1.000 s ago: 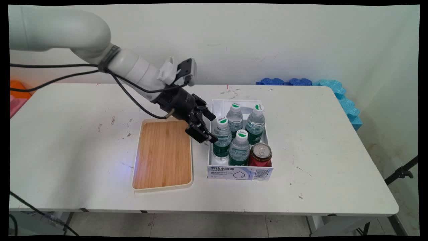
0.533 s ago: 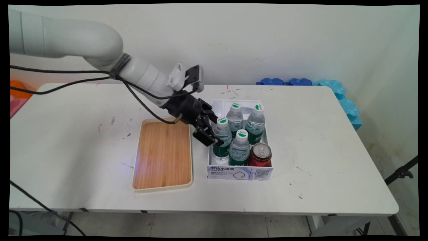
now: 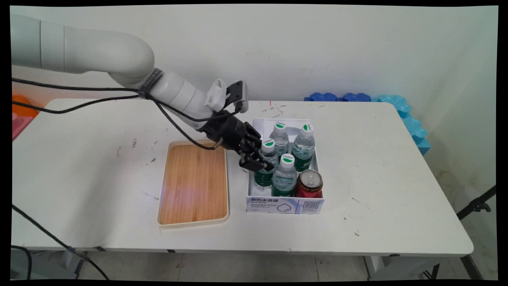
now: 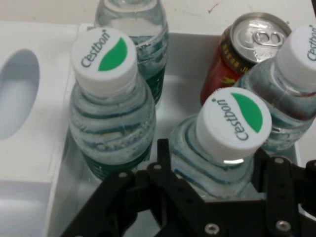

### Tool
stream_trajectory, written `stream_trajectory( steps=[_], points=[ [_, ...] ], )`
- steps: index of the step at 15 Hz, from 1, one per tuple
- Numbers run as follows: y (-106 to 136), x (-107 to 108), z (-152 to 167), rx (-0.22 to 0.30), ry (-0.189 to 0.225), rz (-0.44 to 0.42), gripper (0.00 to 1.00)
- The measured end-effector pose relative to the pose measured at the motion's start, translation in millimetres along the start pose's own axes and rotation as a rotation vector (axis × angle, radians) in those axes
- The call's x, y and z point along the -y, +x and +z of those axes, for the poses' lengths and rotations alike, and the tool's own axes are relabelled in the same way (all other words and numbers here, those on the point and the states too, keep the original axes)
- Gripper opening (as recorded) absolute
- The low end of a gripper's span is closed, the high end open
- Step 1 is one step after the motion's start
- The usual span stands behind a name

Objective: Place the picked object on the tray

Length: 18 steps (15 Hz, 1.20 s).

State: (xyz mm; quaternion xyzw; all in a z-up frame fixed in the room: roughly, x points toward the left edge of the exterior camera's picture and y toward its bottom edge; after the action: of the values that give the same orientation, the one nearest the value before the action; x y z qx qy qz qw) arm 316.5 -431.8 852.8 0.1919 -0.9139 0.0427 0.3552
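My gripper [image 3: 258,160] reaches into the left side of a white cardboard box [image 3: 283,205]. It is shut on the shoulder of the front-left water bottle [image 3: 264,174], just below its white and green cap. In the hand view this bottle [image 4: 233,120] sits between my two black fingers [image 4: 162,157], which press on its sides. Several more such bottles stand in the box; the nearest is a bottle [image 4: 108,98] to its right in the hand view. A red drink can [image 3: 308,183] with a silver top stands in the box's front right corner, and the can [image 4: 237,54] lies beyond the held bottle.
A wooden tray with a cream rim [image 3: 194,180] lies flat just left of the box. Blue foam blocks [image 3: 397,105] line the table's far right edge. An orange and pink thing [image 3: 22,113] sits off the table's far left.
The gripper has moved right and down from above the tray's far corner into the box, and its fingers have drawn in around the front-left bottle. That bottle's cap has shifted slightly right.
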Motion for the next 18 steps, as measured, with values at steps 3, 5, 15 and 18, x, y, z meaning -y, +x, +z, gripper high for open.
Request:
stream_trajectory(
  steps=[3, 5, 15, 18],
  points=[
    [0.9, -0.9, 1.0, -0.01, -0.004, 0.007, 0.0],
    [2.3, -0.8, -3.3, -0.024, 0.001, 0.01, 0.0],
    [16.3, -8.8, -80.9, -0.125, 0.02, -0.006, 0.0],
    [12.5, -12.7, -118.5, -0.137, 0.023, -0.003, 0.0]
  ],
)
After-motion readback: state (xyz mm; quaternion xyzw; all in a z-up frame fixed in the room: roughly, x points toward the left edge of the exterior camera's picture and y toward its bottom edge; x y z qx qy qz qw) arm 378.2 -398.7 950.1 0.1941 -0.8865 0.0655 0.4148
